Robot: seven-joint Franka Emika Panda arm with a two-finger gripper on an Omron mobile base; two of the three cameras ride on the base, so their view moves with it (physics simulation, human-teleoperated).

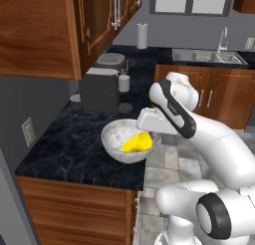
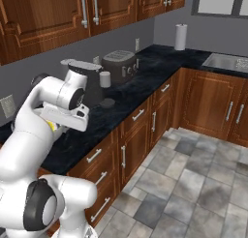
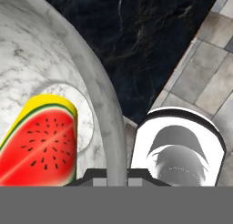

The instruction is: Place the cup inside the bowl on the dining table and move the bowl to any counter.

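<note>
Speckled whitish-grey, the bowl is held above the front edge of the black marble bench, its rim pinched by the nearly shut tool. Inside lies the yellow cup with its watermelon print. Behind stand a coffee machine, toaster and paper roll.

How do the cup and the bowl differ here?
The cup is yellow with a watermelon picture; the bowl is whitish-grey and speckled. The cup is narrower and lies tipped on its side; the bowl is upright above the counter, holding it. Both are round, open containers.
</note>
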